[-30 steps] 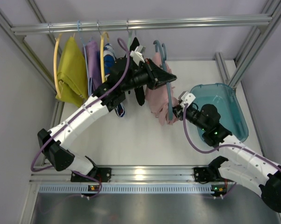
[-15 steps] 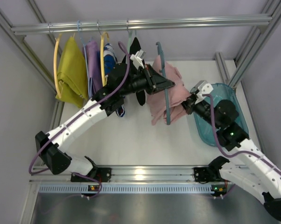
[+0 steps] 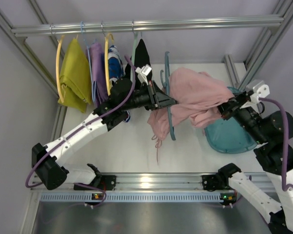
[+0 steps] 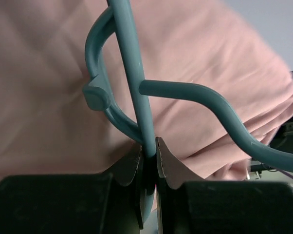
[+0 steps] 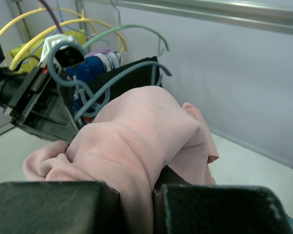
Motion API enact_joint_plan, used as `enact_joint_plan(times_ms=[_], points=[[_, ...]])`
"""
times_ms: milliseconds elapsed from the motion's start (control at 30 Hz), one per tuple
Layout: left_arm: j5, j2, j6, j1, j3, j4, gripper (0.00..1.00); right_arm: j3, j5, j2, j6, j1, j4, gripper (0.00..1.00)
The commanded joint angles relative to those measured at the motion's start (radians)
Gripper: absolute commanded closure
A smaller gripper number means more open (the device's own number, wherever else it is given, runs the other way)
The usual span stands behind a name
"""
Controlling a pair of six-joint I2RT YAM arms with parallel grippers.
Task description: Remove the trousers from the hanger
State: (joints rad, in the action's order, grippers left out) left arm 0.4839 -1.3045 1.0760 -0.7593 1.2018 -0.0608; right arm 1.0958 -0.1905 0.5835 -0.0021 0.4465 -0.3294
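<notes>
The pale pink trousers (image 3: 195, 100) stretch between the teal hanger (image 3: 169, 105) and my right gripper (image 3: 228, 109), above the table. My left gripper (image 3: 167, 101) is shut on the hanger's bar, seen close in the left wrist view (image 4: 149, 148), with the hook (image 4: 100, 83) curving above it. One trouser part still hangs down over the hanger bar (image 3: 158, 124). My right gripper (image 5: 154, 187) is shut on a fold of the trousers (image 5: 132, 146), which drape away toward the hanger (image 5: 88, 97).
A teal tub (image 3: 231, 139) lies under the right arm. On the rail (image 3: 146, 24) at the back hang an olive garment on a yellow hanger (image 3: 73, 73), a purple garment (image 3: 96, 68), a blue patterned one (image 3: 113, 61) and a black one (image 3: 141, 53).
My right gripper has pulled the trousers right and up, away from the hanger, spreading the fabric out. The left gripper holds the hanger and has shifted slightly down.
</notes>
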Motion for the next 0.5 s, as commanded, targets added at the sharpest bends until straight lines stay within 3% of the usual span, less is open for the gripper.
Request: enact_joint_plan(times_ms=[0,467], points=[[0.013,0.042,-0.082,0.006,-0.047,-0.050,1.00,0.124,0.059,-0.027,0.013,-0.041,0.067,1.00],[0.036,0.079,-0.120,0.006,-0.137,-0.043,1.00,0.343,0.330,0.073,-0.048,-0.098,0.064,1.00]])
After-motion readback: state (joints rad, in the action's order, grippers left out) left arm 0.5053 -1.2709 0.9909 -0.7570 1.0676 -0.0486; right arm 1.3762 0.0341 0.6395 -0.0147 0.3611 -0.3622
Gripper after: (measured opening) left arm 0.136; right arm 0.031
